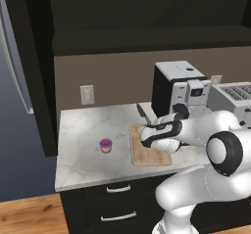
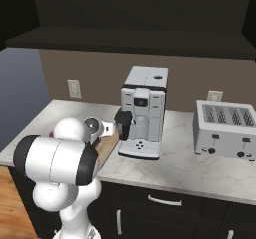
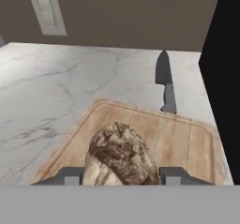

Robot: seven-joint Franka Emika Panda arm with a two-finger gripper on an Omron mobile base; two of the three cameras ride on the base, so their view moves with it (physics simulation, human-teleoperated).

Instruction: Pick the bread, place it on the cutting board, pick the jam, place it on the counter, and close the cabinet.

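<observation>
One step of the five is underway: the bread (image 3: 121, 157) is sitting between the two fingertips (image 3: 70, 176) of the gripper (image 3: 121, 177), which is clamping it from both sides just over the board (image 3: 180, 141). In the hand view the loaf is lying at the 6 o'clock end of the board; whether it is resting on the wood or hanging just above it cannot be told. A knife (image 3: 165, 82) is lying at 12 o'clock, partly overlapping the board's far edge. In the left base view the jam (image 1: 105, 145) is standing on the counter (image 1: 83, 125), at 9 o'clock from the board and clear of it. Judgement: placing the bread is nearly complete. Next move is calling for lowering until contact is certain, parting the fingers, then lifting straight away so the loaf is not rolling off. The cabinet (image 1: 147, 12) is waiting for last.
</observation>
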